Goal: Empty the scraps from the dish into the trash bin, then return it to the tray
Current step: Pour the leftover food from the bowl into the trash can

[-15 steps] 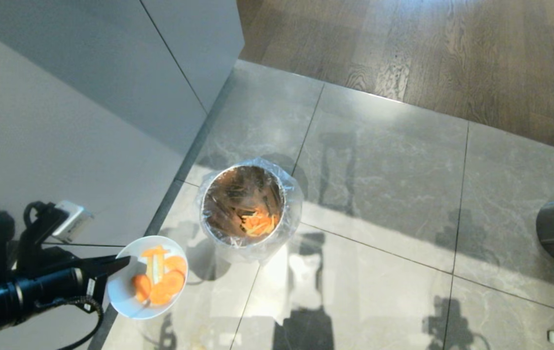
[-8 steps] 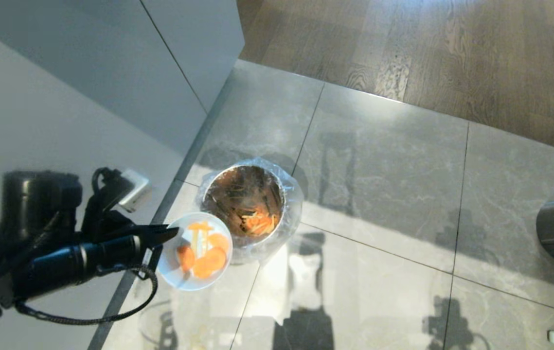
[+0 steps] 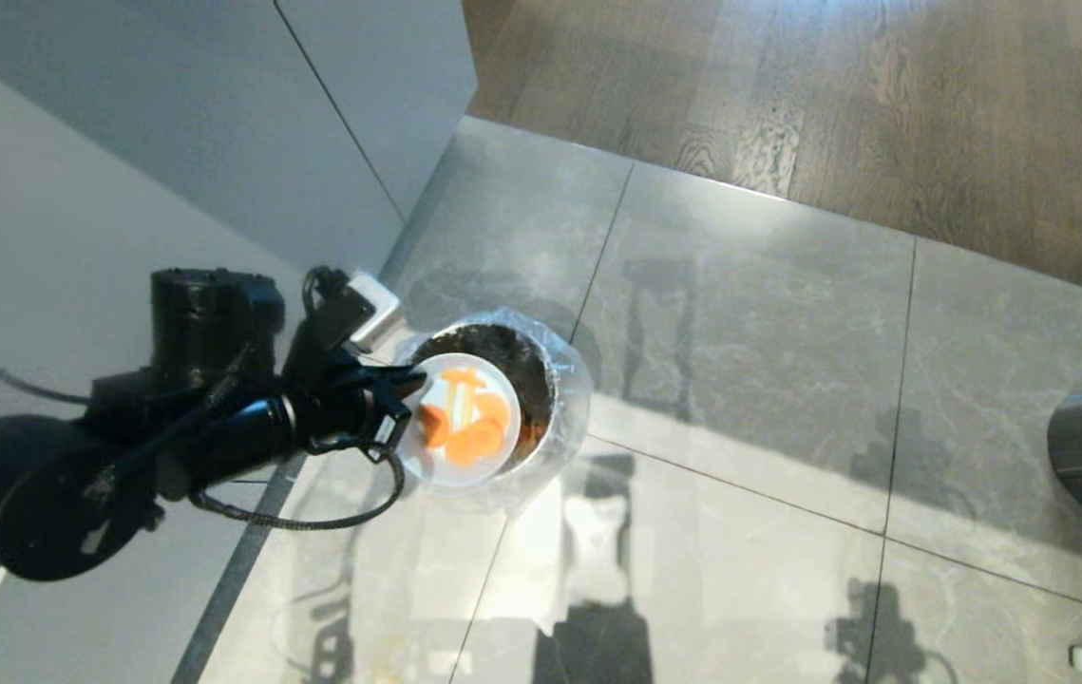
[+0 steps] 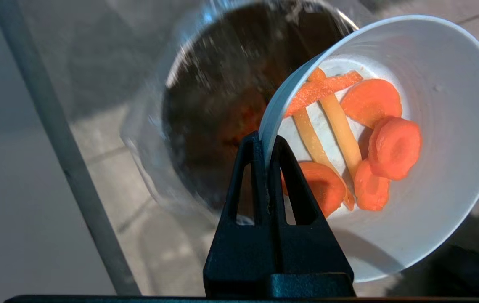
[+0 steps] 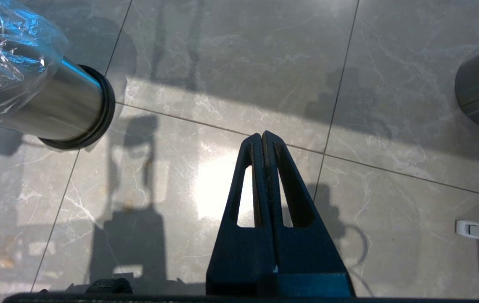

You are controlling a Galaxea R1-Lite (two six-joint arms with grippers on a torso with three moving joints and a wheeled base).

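Scraps [image 3: 461, 418] of orange and pale carrot lie inside the dish [image 3: 457, 421], which the left pincer [image 3: 405, 404] grasps by its rim at the nine o'clock edge. The dish hangs over the mouth of the trash bin [image 3: 555, 418], covering its seven o'clock half. The bin stands on the grey tiled floor [image 3: 740, 380]. The right pincer [image 5: 263, 141] is clenched on nothing, poised above the floor, well apart from the bin.
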